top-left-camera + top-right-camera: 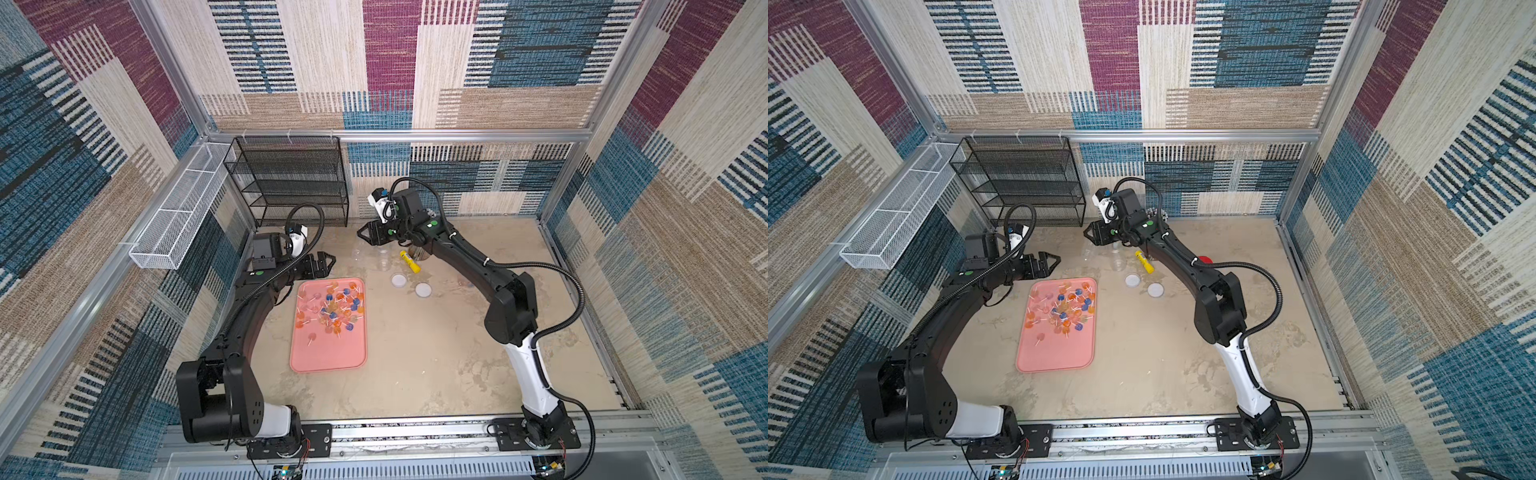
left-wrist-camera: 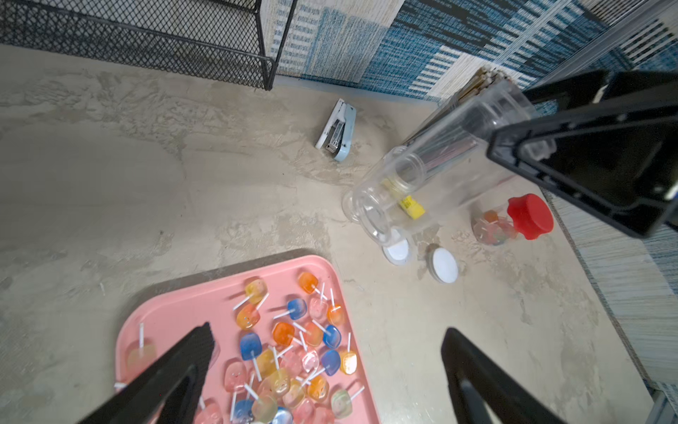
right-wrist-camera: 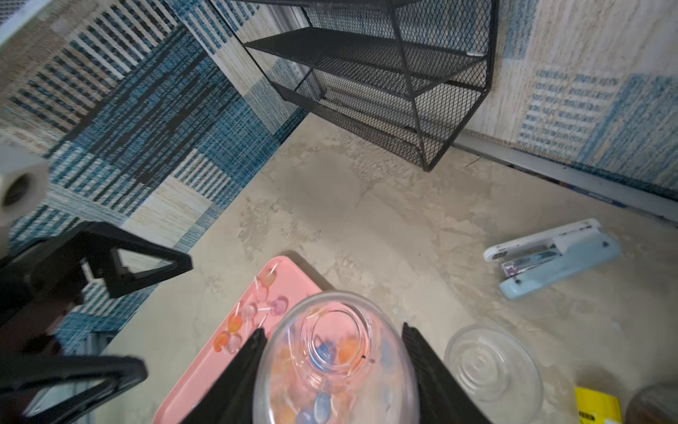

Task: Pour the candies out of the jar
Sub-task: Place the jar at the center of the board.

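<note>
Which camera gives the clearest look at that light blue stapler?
The right wrist view. There the stapler lies large and unobstructed on its side, with its metal magazine plainly visible. The left wrist view shows the stapler too, but smaller and farther off. In both top views I cannot make it out; it is hidden or too small to tell.

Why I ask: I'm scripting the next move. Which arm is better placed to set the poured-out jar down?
Right. The right gripper is shut on the jar, while the left gripper hangs open and empty near the tray. The candies lie on the tray, so probably only set-down remains.
</note>
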Motion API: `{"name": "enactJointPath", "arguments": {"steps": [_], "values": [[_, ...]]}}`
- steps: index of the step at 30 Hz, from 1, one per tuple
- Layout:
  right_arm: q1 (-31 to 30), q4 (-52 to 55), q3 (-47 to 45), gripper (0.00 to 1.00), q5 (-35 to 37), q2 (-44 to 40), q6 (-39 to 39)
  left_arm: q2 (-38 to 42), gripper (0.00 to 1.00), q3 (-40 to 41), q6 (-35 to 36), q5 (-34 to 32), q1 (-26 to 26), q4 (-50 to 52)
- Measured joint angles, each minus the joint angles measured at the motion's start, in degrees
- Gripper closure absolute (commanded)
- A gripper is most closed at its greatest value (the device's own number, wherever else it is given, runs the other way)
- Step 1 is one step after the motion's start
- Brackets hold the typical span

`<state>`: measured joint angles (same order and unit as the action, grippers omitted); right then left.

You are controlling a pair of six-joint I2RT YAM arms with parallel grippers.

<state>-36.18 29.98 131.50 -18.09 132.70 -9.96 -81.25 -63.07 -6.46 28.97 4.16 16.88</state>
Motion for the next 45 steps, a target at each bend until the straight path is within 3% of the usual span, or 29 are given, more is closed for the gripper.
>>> {"name": "enactJointPath", "arguments": {"steps": [11, 20, 26, 31, 34, 40, 45], "values": [[-5.03, 1.92, 9.2, 0.46, 16.65, 10.62, 7.54, 0.33, 0.02, 0.83, -3.56, -1.75, 3.13, -1.22], [-6.97, 1.9, 11.17, 0.45, 23.19, 15.96, 11.78, 0.48, 0.03, 1.03, -4.02, -1.75, 4.07, -1.53], [-7.43, 0.2, 11.5, 0.42, 24.72, 17.35, 12.92, 0.68, 0.04, 1.03, -4.02, -1.86, 4.13, -1.51], [-7.45, -0.24, 11.74, 0.22, 25.18, 17.81, 13.0, 0.61, 0.03, 1.03, -4.04, -1.81, 4.17, -1.53], [-7.45, 0.04, 11.74, 0.15, 25.18, 17.66, 12.74, 0.61, 0.0, 1.03, -4.04, -1.79, 4.17, -1.53], [-7.45, 1.25, 11.28, 0.11, 22.84, 14.21, 9.88, 0.57, 0.0, 1.09, -4.09, -1.77, 4.24, -1.62], [-7.45, 2.08, 4.42, 0.1, 19.39, 4.76, 6.23, 0.57, 0.01, 1.11, -4.07, -1.88, 4.33, -1.62]]}}
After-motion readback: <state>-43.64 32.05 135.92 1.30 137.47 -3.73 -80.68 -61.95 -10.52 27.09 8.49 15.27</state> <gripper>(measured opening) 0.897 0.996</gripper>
